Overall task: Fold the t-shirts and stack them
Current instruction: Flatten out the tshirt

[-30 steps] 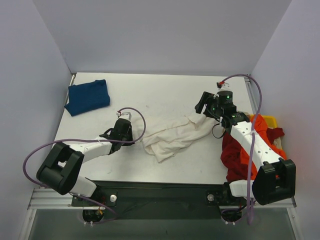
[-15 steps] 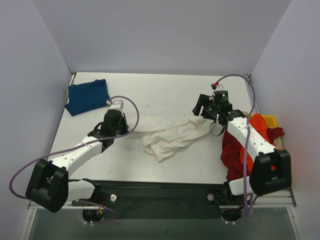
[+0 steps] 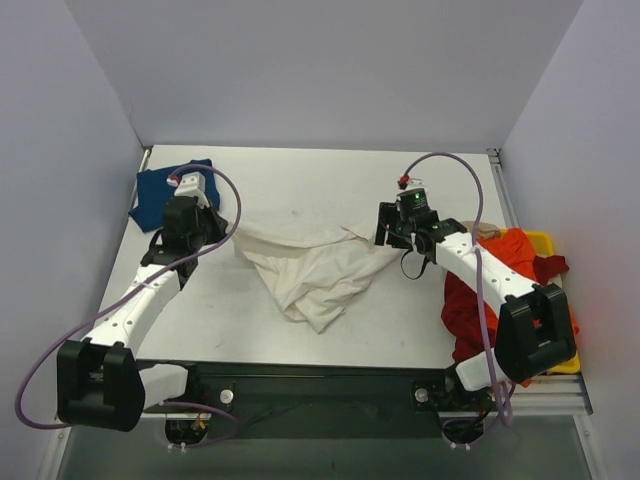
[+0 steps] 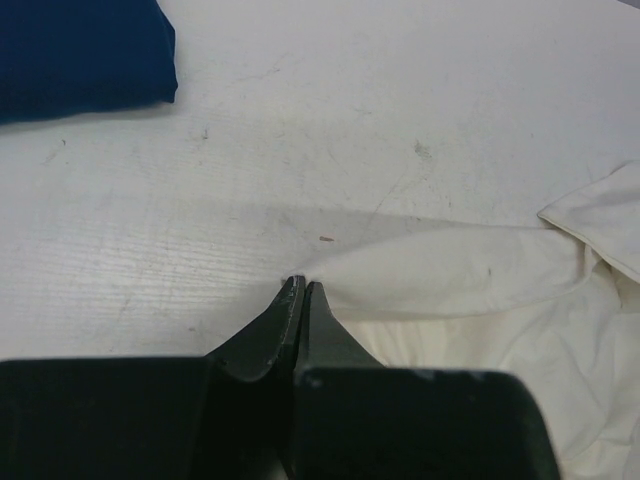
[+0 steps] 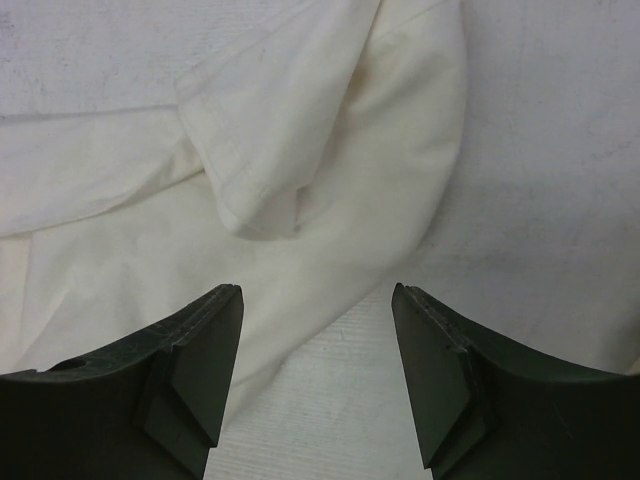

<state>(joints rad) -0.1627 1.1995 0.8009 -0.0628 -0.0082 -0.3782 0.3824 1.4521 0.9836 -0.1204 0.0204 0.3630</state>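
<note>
The cream t-shirt (image 3: 312,272) lies crumpled mid-table, stretched out to the left. My left gripper (image 3: 224,237) is shut on its left edge; the left wrist view shows the jaws (image 4: 302,285) pinching the cloth (image 4: 450,270) well above the table. My right gripper (image 3: 383,237) is open just above the shirt's right end (image 5: 300,150), with the fingertips (image 5: 225,300) either side of cloth and bare table. The folded dark blue t-shirt (image 3: 150,188) lies at the far left, partly behind my left arm, and also shows in the left wrist view (image 4: 80,50).
An orange t-shirt (image 3: 517,247) and a dark red one (image 3: 464,302) are heaped at the right table edge, spilling from the yellow bin (image 3: 541,239). Grey walls close in the left, back and right sides.
My left gripper has moved up and left with the cream shirt's edge, pulling the cloth out to the left. My right gripper has moved left, over the shirt's right end.
</note>
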